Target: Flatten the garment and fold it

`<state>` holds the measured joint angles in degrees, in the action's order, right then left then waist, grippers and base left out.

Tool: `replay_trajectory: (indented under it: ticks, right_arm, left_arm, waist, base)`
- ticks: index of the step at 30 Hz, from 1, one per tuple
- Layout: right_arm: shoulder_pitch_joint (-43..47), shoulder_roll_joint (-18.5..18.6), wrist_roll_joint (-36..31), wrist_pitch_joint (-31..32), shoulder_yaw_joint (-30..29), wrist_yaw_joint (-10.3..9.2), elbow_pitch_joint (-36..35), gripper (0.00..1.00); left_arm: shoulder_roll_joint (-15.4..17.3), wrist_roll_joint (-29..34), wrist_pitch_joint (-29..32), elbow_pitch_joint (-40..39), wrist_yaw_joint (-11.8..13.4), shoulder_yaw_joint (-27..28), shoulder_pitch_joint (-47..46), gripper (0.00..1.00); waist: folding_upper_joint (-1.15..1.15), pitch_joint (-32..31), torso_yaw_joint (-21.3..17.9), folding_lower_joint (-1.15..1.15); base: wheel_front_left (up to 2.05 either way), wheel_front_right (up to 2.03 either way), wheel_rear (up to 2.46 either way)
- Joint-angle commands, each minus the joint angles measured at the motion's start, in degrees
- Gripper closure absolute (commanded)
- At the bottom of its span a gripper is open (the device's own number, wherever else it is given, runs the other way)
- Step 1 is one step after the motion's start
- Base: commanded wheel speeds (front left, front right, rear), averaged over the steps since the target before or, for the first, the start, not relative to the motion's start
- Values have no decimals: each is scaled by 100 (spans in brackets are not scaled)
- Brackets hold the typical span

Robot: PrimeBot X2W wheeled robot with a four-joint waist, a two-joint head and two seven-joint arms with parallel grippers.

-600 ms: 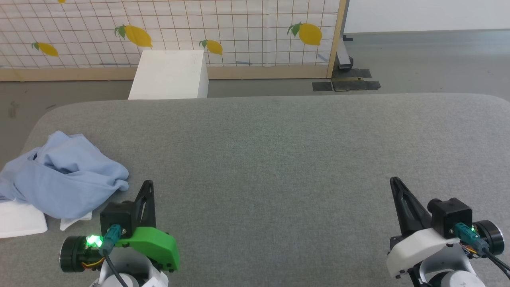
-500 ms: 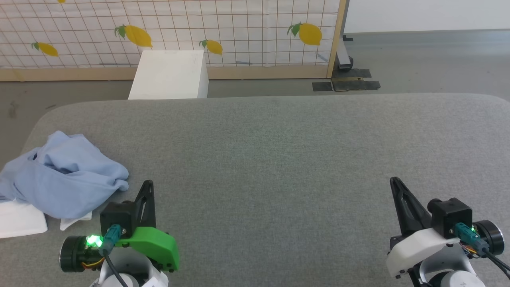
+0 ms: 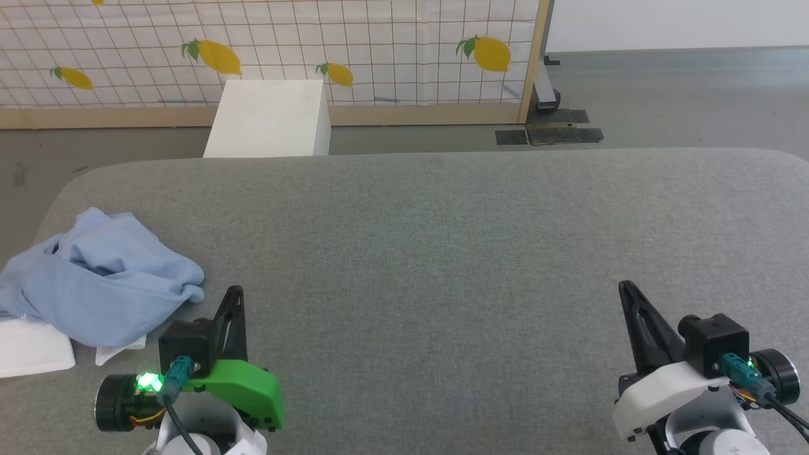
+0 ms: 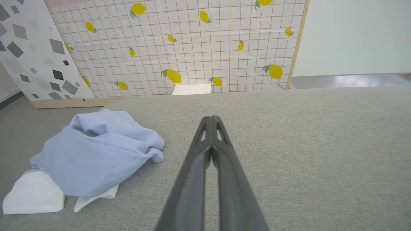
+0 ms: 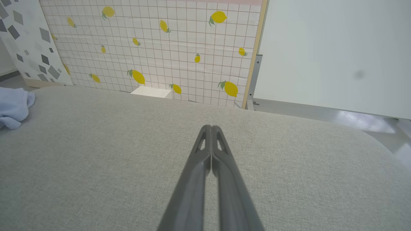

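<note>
Finding the garment bunched at the bench's left edge

We see the garment (image 3: 101, 278), a light blue knit shirt, lying crumpled in a heap at the left edge of the grey bench (image 3: 442, 240), nearer the front than the back. Its lower folds lie over two flat white pieces (image 3: 31, 357) that poke out beneath it. Our left gripper (image 3: 235, 292) is near the front edge, just beside the heap but apart from it, its two dark fingers pressed together and holding nothing. Our right gripper (image 3: 626, 287) is toward the front right corner, well apart from the garment, fingers likewise together and empty. Beyond the far edge stand a white box (image 3: 268, 117) and a lemon-printed screen (image 3: 379, 50).
</note>
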<state>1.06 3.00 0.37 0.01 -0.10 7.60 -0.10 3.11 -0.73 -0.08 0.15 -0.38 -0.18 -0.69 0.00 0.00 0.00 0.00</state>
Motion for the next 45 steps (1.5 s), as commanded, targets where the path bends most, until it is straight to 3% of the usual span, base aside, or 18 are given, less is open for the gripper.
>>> replay_trajectory:
  ticks: [1, 2, 22, 45]
  right_arm:
    - [-106, -13, -37, -1, 10, -11, 10, 100]
    - [0, 0, 0, 0, 0, 0, 0, 0]
    - [-54, 0, 49, -176, -12, -2, 109, 0]
    - [-140, -3, 87, -410, 16, -4, 258, 0]
  left_arm:
    - [-24, 73, 8, -15, 38, 18, 69, 100]
    - [0, 0, 0, 0, 0, 0, 0, 0]
    - [1, -217, -206, 195, 130, -219, -119, 0]
    - [81, -446, -482, 409, 304, -407, -195, 0]
  waist:
    - [0, 0, 0, 0]
    - [0, 0, 0, 0]
    - [0, 5, 162, 1]
    - [0, -1, 1154, 1]
  base:
    - [0, 0, 0]
    - [0, 0, 0]
    - [0, 0, 0]
    - [0, 0, 0]
